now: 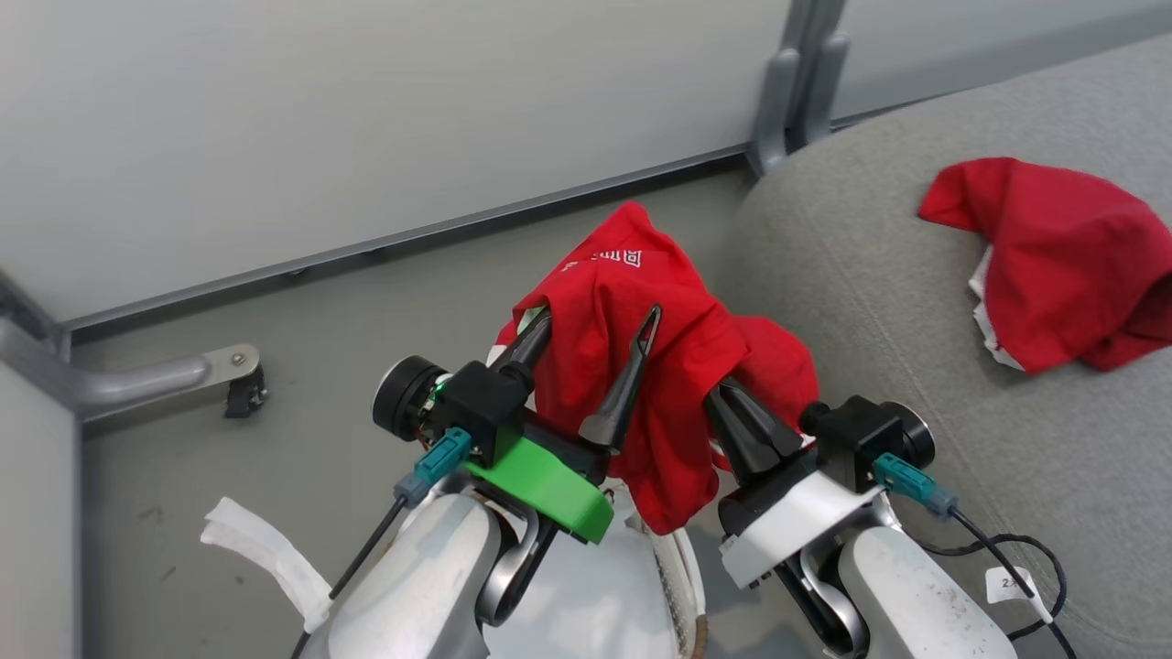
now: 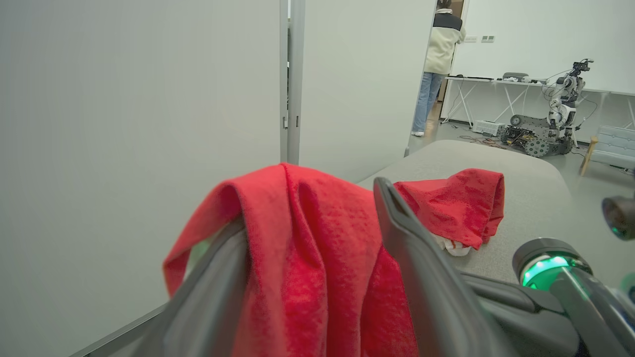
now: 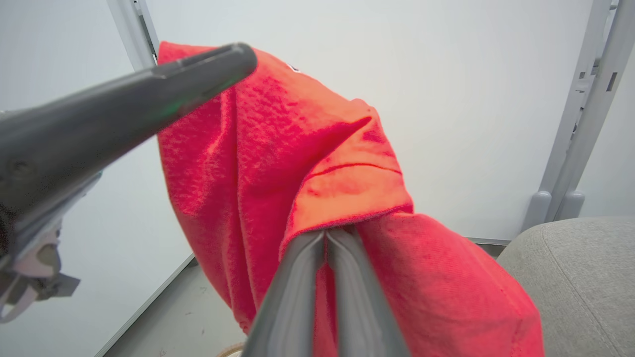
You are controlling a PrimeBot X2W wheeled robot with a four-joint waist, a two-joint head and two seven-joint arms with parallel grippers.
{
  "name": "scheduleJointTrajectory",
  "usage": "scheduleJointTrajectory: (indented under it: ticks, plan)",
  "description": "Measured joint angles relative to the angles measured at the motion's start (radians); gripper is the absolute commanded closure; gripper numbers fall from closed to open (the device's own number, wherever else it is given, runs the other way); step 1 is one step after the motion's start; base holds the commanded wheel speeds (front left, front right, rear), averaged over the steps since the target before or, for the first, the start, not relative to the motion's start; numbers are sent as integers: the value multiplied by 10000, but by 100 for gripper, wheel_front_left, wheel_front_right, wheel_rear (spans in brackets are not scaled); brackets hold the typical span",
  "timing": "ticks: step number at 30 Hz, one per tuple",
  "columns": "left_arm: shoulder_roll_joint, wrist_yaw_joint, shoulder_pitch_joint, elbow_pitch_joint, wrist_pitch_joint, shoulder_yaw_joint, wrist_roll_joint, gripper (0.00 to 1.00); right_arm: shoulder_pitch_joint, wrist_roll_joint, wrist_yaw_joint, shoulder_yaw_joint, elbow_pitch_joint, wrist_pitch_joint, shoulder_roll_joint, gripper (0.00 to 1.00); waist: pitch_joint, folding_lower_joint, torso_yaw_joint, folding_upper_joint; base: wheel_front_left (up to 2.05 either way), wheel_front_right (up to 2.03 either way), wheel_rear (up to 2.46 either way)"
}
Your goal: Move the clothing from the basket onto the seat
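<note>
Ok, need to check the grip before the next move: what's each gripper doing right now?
Left gripper: open, red garment draped over its fingers.
Right gripper: closed on the same garment.

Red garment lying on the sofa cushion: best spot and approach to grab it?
Probably pinch the raised hump of the red garment, coming straight down from above. It lies crumpled on the sofa cushion, so its edges hug the fabric while that hump stands proud.
</note>
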Motion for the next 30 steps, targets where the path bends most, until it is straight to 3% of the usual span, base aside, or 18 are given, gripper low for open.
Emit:
scheduleJointTrajectory:
  ticks: [16,22,30]
  plan:
    - [132,-77,289,719,0,554,412,0,561,-8,0,-731,-1214,0,-2,100,145,-1,-3215,0,0,0,0]
    - [100,-90,41,959,0,140,395,0,915,-111,0,-1475,-1820,-2,-10,100,351,0,-3856,1,0,0,0]
    - [393,-90,-355,1018,0,-182,236,0,512,-230,0,-2458,-2376,-2,-6,100,1049,0,-4044,0,0,0,0]
